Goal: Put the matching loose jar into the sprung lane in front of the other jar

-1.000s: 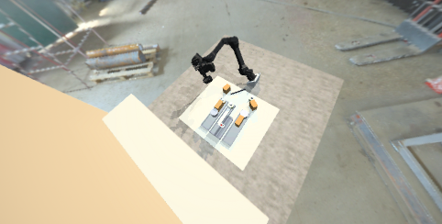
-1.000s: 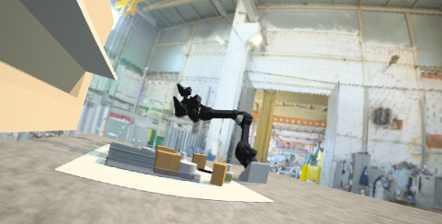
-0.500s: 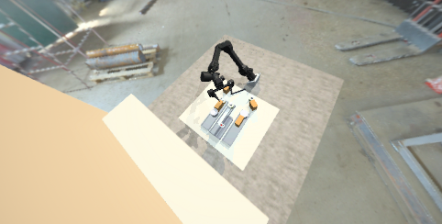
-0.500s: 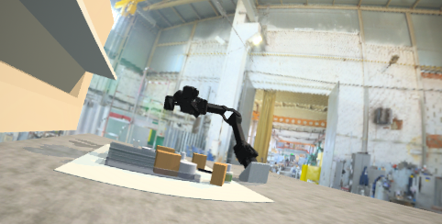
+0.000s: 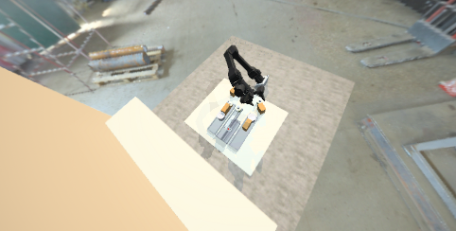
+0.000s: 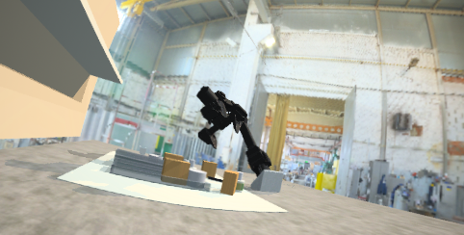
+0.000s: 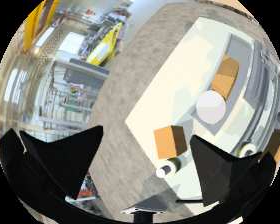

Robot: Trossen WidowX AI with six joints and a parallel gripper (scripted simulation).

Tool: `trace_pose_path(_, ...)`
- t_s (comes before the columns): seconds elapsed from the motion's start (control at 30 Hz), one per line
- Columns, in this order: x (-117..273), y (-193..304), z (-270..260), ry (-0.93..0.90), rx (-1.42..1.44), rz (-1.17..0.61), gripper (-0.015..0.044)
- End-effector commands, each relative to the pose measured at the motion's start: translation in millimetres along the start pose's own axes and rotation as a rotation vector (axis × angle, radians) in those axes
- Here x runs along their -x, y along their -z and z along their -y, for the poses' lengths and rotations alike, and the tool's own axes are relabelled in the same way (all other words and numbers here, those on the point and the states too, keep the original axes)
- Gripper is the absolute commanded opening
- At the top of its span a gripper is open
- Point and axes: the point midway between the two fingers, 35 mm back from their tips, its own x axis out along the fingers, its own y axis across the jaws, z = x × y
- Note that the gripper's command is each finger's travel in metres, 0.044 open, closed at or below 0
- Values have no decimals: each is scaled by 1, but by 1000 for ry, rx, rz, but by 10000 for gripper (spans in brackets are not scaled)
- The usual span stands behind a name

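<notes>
A small jar [image 7: 174,166] [image 6: 240,185] with a cream rim, green band and pale knob stands loose beside an orange block [image 7: 166,142] [image 5: 261,108] [image 6: 228,182]. A similar cream-rimmed jar [image 7: 247,149] [image 5: 238,109] is at the front part of the middle lane of the grey lane unit [image 5: 240,142] [image 6: 137,164]. A red mark [image 5: 229,129] shows farther back in that lane; the pusher plate is not clear. My gripper [image 7: 148,135] [image 5: 254,99] [image 6: 225,139] is open and empty, above the front area, with the loose jar low between its fingers in the wrist view but well beyond them.
A wide white jar [image 7: 211,107] [image 5: 253,116] [image 6: 196,174] stands by an orange block [image 7: 227,75] [image 5: 247,124] in the outer lane. Another white jar [image 5: 220,115] and orange block [image 5: 225,109] are across the middle lane. One more orange block [image 5: 232,91] stands near the arm.
</notes>
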Motion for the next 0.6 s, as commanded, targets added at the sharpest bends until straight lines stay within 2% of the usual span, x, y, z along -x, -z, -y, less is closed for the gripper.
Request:
trace_pose_path(0.0, -33, 65, -8, 430, -316, -246, 440)
trace_pose_path(0.13, -33, 93, -6, 756, -438, -211, 440)
trace_pose_path(0.2, -34, 94, -6, 822, -455, -184, 440)
trace_pose_path(0.57, -34, 96, -7, 830, -457, -181, 440)
